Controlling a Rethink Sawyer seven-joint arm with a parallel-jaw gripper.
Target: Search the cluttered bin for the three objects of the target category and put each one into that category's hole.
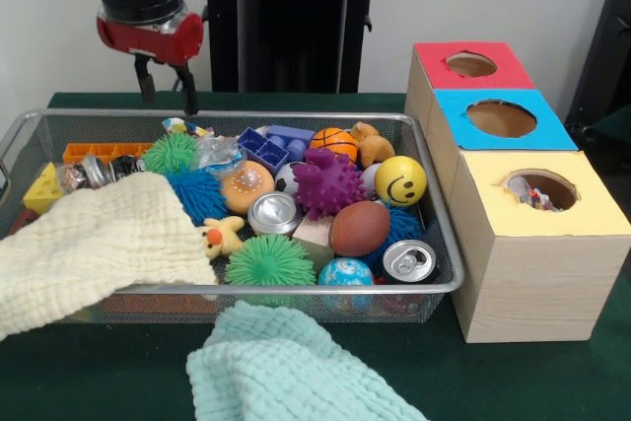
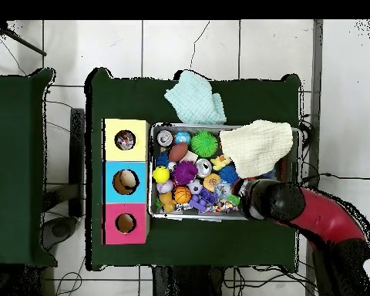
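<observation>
Wire mesh bin (image 1: 434,288) remains crowded, part-covered by a cream cloth (image 1: 99,244). We note items inside the yellow box (image 1: 552,244) and blue box (image 2: 126,181); category unclear. Gripper (image 1: 166,89) hovers empty, fingers parted.

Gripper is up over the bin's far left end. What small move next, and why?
Probably move right, rising slightly: the gripper hangs open above the rim, holding nothing, and most toys lie to its right. Which object it should take cannot be told.
</observation>
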